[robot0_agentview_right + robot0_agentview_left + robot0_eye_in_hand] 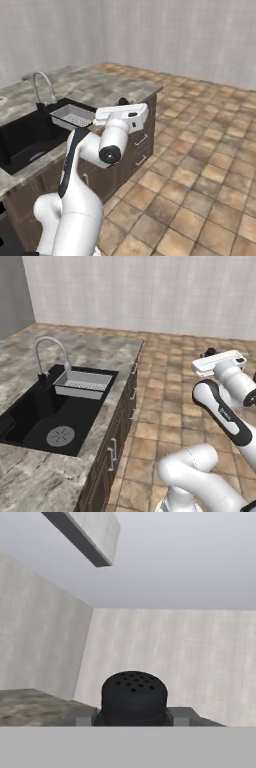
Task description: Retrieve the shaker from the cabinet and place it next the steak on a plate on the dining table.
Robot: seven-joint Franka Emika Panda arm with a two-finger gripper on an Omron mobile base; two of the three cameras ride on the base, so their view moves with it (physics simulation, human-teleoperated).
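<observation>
The kitchen counter (100, 348) is the biggest thing before me, a long marbled surface running from nine o'clock toward twelve in the left base view, with the black sink (35, 416) sunk into it at about eight o'clock, a curved tap (47, 351) standing at the sink's far rim and a grey strainer basket (82, 383) set in its far end. The tiled floor (200, 165) spreads away at three o'clock, bare as far as I can see. My arm is folded high beside the counter's end, my hand level and pointing out toward the far wall. In my hand view the shaker (134, 698) sits at six o'clock, its black perforated top upright, and my claw (134, 714) is clamped on the shaker's body, one grey finger pressed to each side. So I judge the fetching from the cabinet done and the carrying step in hand. I cannot pick out the plate or the steak anywhere on the stretch of surface in front of me, so the next move calls for travelling toward the dining table until they come into sight, keeping the shaker upright, then lowering it just beside the steak on the plate before I let go.
</observation>
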